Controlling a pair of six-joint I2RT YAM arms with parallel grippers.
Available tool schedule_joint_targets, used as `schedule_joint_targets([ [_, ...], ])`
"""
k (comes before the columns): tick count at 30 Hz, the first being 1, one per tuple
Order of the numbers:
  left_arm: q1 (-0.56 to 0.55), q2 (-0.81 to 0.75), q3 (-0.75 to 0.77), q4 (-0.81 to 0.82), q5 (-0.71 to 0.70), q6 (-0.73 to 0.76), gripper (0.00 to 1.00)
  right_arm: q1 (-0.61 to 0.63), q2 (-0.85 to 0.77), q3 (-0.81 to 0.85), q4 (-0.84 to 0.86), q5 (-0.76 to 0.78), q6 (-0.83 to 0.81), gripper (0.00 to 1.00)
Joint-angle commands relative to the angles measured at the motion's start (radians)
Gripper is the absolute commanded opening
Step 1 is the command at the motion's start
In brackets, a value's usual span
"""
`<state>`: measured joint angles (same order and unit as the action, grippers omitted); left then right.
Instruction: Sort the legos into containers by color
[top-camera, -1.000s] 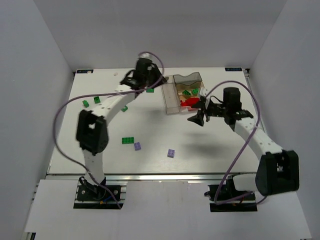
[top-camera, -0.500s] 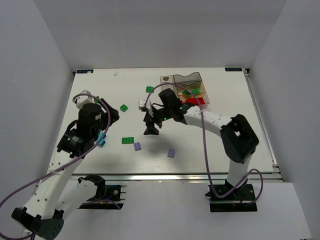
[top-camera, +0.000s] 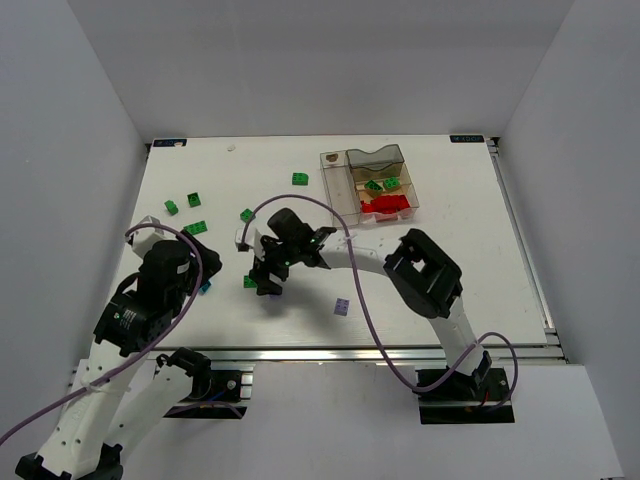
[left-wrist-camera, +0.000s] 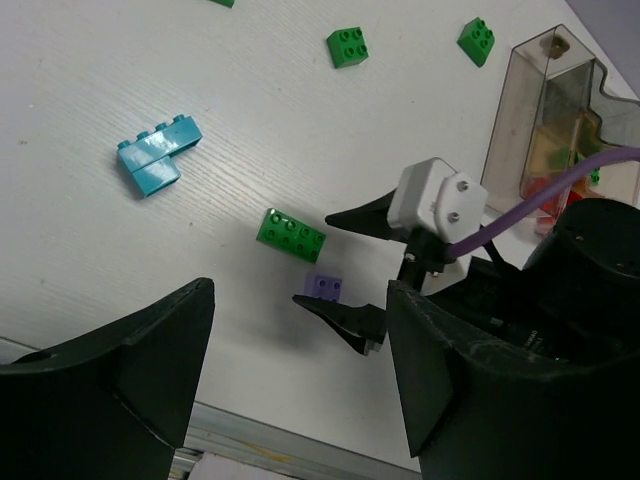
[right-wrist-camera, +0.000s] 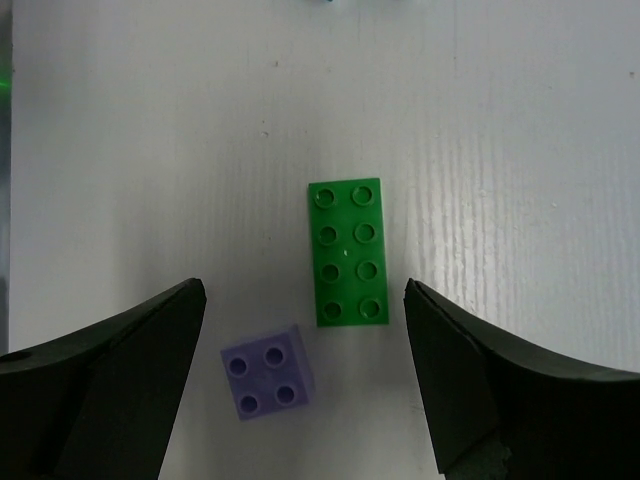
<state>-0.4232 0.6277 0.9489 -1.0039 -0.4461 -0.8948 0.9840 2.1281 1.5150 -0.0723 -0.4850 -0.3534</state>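
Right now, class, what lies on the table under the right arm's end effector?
A green eight-stud brick and a lilac four-stud brick beside it lie beneath the open right end effector. From overhead, the end effector mostly hides the lilac one.

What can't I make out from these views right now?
Top view: the teal brick, mostly covered by the left arm.
Top view: the lilac brick beside the long green brick, mostly hidden under the right gripper.
Left wrist view: the containers, cut by the right arm and frame edge; from the top their bricks are too small to count.
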Motion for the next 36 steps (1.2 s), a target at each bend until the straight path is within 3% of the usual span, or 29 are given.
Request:
schedule_joint_targets([
  [1,-0.009,-0.003,0.008,-0.045,-0.017,-0.009,0.80,0.031,0.024,0.059,0.055,0.086,0.018,0.86],
  [12,-0.009,-0.042,0.002,-0.084,-0.009,-0.024,0.80,0.054,0.088,0.074,0.060,0.184,-0.018,0.86],
  [18,-0.009,-0.049,0.007,-0.096,-0.002,-0.039,0.80,0.048,0.111,0.079,0.049,0.161,-0.050,0.78],
  [21,-0.009,-0.052,0.005,-0.096,0.000,-0.050,0.79,0.048,0.122,0.080,0.043,0.171,-0.078,0.67],
  [28,-0.009,-0.046,-0.005,-0.090,-0.005,-0.052,0.79,0.044,0.127,0.051,0.016,0.240,-0.147,0.22],
  [30,-0.009,-0.043,-0.025,-0.081,0.000,-0.052,0.79,0.038,0.124,0.056,0.016,0.249,-0.151,0.17],
  [31,-0.009,-0.045,-0.033,-0.075,0.003,-0.052,0.80,0.036,0.122,0.059,0.017,0.247,-0.153,0.05],
  [36,-0.009,-0.034,-0.062,-0.036,0.009,-0.046,0.79,-0.002,0.087,0.161,0.003,0.226,-0.093,0.00],
])
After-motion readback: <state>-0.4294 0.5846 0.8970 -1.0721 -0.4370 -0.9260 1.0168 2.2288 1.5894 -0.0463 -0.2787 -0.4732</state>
